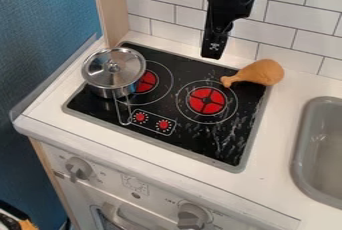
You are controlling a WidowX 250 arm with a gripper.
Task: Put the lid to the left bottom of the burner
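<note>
Here, lid (123,69) on pot (101,92) at stovetop (194,136) edge, open room rightward, gripper (212,54) near back, opening and hold unclear.

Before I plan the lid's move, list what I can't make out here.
Inside of the pot: camera view, hidden by the lid.
Left part of the left burner: camera view, covered by the pot and lid.
Upper part of the arm: camera view, cut off by the top edge.
Right side of the sink: camera view, cut off by the right edge.
</note>
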